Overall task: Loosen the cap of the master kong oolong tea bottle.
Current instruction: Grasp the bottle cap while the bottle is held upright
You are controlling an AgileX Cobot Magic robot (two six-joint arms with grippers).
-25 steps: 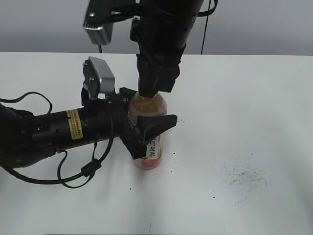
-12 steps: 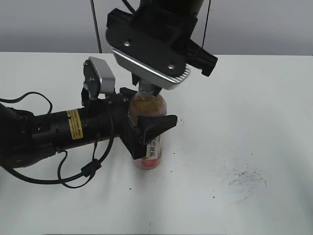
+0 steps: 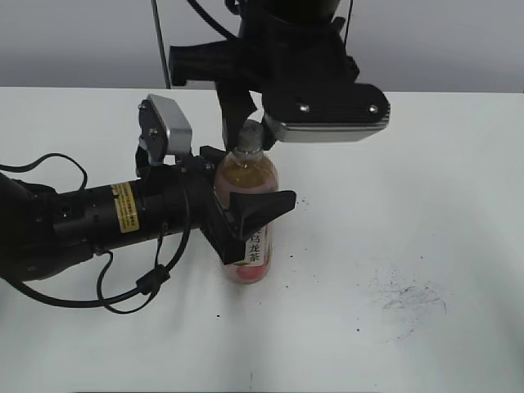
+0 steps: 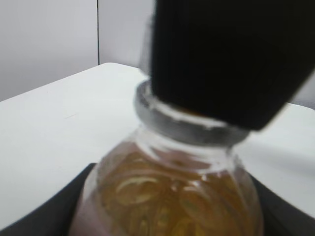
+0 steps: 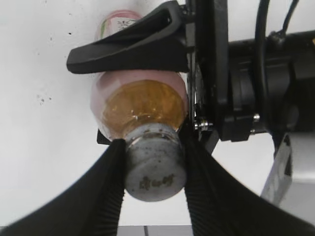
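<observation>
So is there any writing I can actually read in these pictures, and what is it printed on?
"乌龙茶": black characters on the white strip of the master kong oolong tea bottle, partly hidden by the left gripper; my best reading.
Yellow sticker on the left arm: dark print, too small to read.
Grey mark on the cap, held by the right gripper: a smudge, not legible text.
Label edge in the right wrist view: too blurred to read.

robot lab bench, bare white table point(image 3: 426, 205) with scuff marks point(image 3: 405, 299), plain grey wall point(image 3: 458, 41), trailing cables point(image 3: 123, 291)
</observation>
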